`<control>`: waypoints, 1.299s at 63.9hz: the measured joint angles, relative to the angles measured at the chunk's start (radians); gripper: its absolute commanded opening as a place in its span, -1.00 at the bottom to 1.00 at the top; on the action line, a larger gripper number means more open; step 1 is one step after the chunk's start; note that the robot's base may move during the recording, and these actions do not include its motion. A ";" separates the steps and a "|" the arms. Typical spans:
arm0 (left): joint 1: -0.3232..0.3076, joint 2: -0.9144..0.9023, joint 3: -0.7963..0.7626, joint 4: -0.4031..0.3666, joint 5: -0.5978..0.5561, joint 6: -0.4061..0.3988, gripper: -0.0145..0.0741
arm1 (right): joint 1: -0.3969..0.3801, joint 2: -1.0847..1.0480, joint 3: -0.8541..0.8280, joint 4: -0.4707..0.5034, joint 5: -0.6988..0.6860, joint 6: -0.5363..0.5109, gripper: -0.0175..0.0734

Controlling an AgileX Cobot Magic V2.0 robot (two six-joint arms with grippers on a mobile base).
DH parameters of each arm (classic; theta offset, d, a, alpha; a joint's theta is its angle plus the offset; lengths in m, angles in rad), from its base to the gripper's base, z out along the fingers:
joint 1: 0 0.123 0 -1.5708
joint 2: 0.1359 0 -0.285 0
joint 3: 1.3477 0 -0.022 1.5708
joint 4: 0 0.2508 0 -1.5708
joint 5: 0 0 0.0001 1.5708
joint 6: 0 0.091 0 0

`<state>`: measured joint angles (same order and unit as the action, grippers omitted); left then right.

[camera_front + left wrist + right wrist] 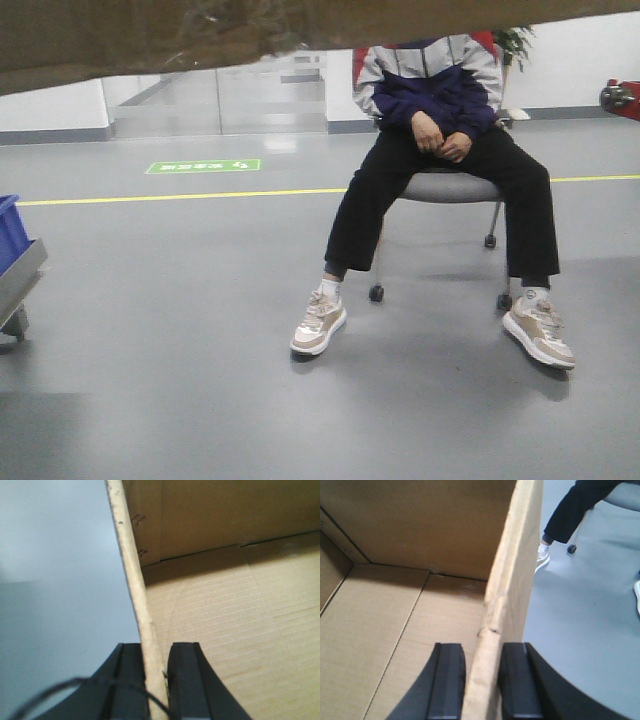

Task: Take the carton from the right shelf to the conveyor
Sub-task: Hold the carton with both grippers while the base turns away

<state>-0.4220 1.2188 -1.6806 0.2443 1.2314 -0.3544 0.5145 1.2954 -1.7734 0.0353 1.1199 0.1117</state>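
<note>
My wrist views show the left gripper point(157, 655) and right gripper point(481, 652) each clamped on an opposite wall of the carton point(395, 610). Only the front view shows its underside high above the floor point(180, 380), facing a seated person point(432, 95).

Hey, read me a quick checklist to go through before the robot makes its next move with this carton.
1. Grip of left claw on the carton wall: ok, clamped across it.
2. Grip of right claw on the opposite wall: ok, though the wall is creased just above it.
3. Carton interior bare: ok, in what shows.
4. Space ahead free: not ok, a seated person faces the robot.
5. Left side free: cannot tell, a blue bin sits at the frame edge.
6. Location of conveyor: cannot tell, no view shows it.
</note>
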 measured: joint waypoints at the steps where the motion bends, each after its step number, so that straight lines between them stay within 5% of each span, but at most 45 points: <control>1: 0.000 0.000 0.000 0.000 0.000 0.000 -0.69 | 0.000 0.000 0.000 0.000 0.000 0.000 -0.75; 83: 0.000 -0.005 0.000 0.006 0.004 0.000 -0.69 | 0.000 0.000 0.000 0.008 0.000 -0.002 -0.75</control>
<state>-0.4220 1.2137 -1.6806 0.2508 1.2352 -0.3544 0.5145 1.2954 -1.7734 0.0431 1.1199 0.1097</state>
